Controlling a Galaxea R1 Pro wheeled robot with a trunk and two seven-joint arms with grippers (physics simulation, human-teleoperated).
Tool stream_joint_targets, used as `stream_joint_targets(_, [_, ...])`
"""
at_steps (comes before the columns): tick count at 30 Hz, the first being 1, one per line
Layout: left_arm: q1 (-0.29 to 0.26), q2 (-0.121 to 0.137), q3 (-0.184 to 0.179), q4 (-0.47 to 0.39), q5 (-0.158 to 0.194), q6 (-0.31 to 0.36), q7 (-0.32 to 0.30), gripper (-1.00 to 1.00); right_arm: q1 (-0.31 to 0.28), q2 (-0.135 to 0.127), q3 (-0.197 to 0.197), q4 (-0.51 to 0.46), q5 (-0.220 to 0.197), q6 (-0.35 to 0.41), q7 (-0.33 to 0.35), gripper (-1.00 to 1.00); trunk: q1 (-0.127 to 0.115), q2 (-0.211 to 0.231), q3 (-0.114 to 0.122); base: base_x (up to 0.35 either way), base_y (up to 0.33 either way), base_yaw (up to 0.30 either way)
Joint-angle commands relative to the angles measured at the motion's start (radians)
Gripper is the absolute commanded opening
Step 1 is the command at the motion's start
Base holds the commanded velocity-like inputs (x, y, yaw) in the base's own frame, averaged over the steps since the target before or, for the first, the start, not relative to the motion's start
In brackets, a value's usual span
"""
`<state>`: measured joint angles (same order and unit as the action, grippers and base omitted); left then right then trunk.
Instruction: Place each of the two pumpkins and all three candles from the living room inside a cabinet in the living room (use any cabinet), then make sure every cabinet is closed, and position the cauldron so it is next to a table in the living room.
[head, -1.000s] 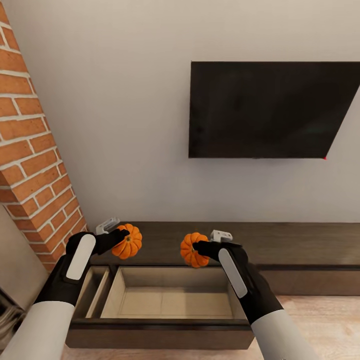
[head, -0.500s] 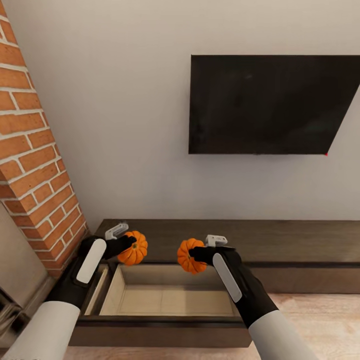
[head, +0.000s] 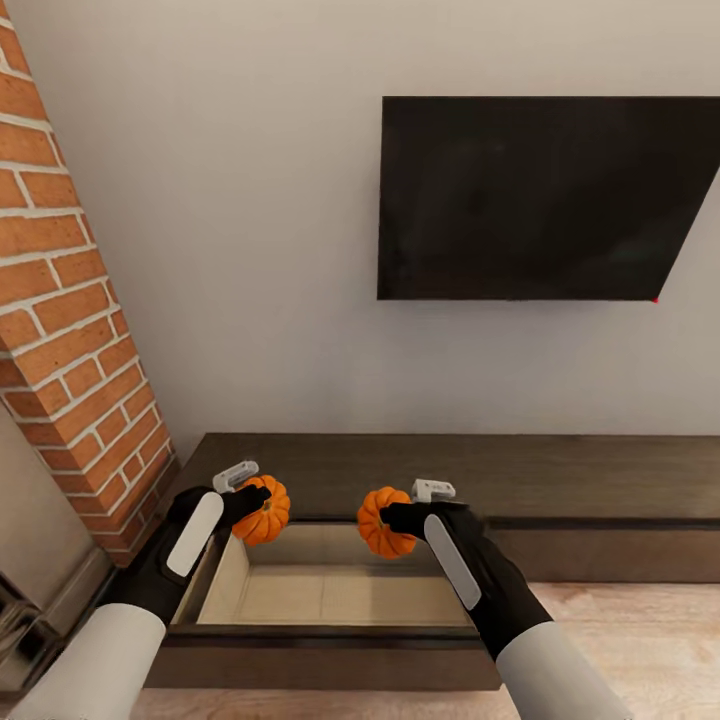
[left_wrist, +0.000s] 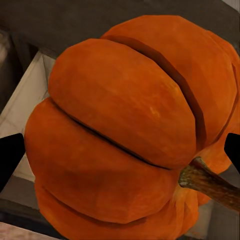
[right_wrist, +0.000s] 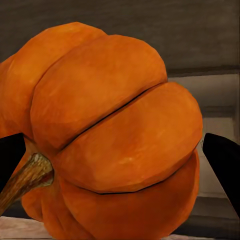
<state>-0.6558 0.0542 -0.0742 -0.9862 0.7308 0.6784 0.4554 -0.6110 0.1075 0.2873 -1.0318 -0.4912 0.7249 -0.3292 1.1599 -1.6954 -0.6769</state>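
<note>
No readable text, label, brand, number or sign appears anywhere.

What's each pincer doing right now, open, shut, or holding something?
Left pincer: shut on the left pumpkin, above the open drawer.
Right pincer: shut on the right pumpkin, also above the drawer.

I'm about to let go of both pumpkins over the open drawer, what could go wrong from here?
1. The left tool holds its pumpkin over the open drawer's back left corner; it might clip the rim and roll out.
2. The right pumpkin hangs above the drawer's back edge, so it may land on the cabinet top.
</note>
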Motion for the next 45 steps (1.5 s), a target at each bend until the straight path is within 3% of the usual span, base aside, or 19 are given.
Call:
stream_joint_targets(1, [-0.001, 0.001, -0.004, 0.009, 0.003, -0.016, 0.011, -1.0, -0.001, 0.0, 0.001, 0.01, -0.011, -0.004, -0.011, -1.0, 0.004, -0.008, -0.004, 0.0, 0.0, 0.0])
stream_joint_targets(5, [-0.001, 0.001, -0.007, 0.033, -0.011, -0.044, 0.011, -1.0, -0.001, 0.0, 0.001, 0.042, -0.008, -0.017, -0.014, -1.0, 0.019, -0.036, -0.017, 0.0, 0.0, 0.0])
stream_joint_targets(11, [-0.001, 0.001, -0.019, 0.06, -0.016, -0.064, 0.01, -1.0, -0.001, 0.001, 0.001, 0.058, 0.045, -0.021, -0.017, -1.0, 0.042, -0.078, -0.035, 0.0, 0.0, 0.0])
stream_joint_targets(17, [-0.001, 0.001, -0.076, 0.092, -0.015, -0.126, 0.006, -1.0, -0.001, 0.001, 0.001, 0.06, 0.062, -0.017, -0.018, -1.0, 0.065, -0.12, -0.054, 0.0, 0.0, 0.0])
stream_joint_targets(22, [-0.001, -0.001, -0.13, 0.183, -0.015, -0.239, 0.001, -1.0, -0.001, 0.001, 0.0, 0.087, 0.066, -0.02, -0.018, -1.0, 0.084, -0.155, -0.07, 0.0, 0.0, 0.0])
stream_joint_targets(27, [-0.001, -0.008, -0.182, 0.219, -0.014, -0.304, 0.0, -1.0, -0.001, 0.001, 0.0, 0.094, 0.067, -0.023, -0.018, -1.0, 0.103, -0.19, -0.086, 0.0, 0.0, 0.0])
stream_joint_targets(30, [-0.001, -0.02, -0.193, 0.228, -0.014, -0.317, 0.0, -1.0, -0.001, 0.001, 0.0, 0.095, 0.068, -0.03, -0.018, -1.0, 0.115, -0.211, -0.095, 0.0, 0.0, 0.0])
stream_joint_targets(45, [-0.001, -0.022, -0.196, 0.232, -0.013, -0.321, 0.0, -1.0, -0.001, -0.001, 0.0, 0.095, 0.066, -0.027, -0.017, -1.0, 0.172, -0.316, -0.142, 0.0, 0.0, 0.0])
